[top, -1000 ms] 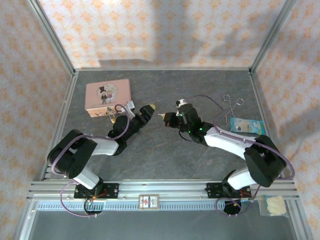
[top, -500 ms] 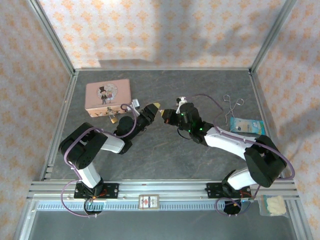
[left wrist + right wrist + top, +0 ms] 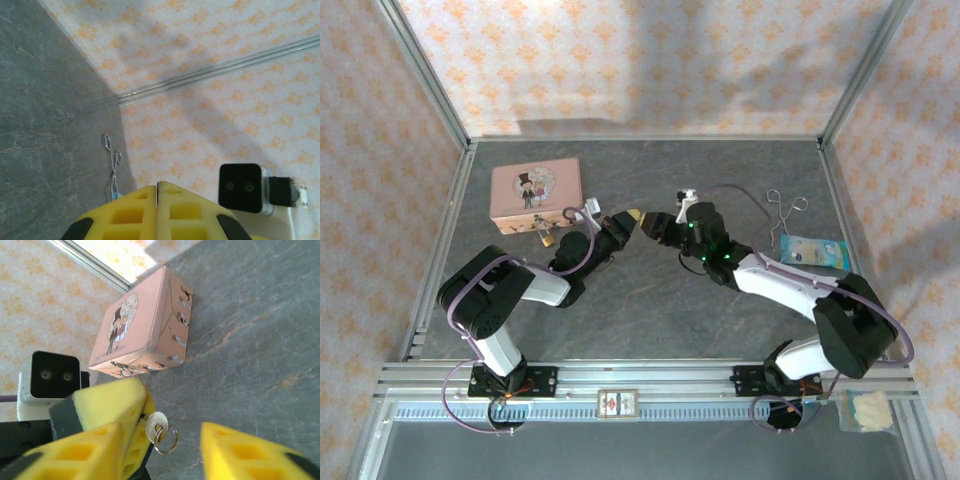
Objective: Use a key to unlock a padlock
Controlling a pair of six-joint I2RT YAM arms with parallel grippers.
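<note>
Right wrist: left jaws pinch key (image 3: 156, 424) (ringed).

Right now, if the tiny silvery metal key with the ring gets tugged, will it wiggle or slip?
Probably light: the tiny silvery metal key juts from the left gripper's shut yellow tips without sagging. Its thin ring hangs loose, so it would likely swing. Smooth metal, barely pinched, may twist or slip.
</note>
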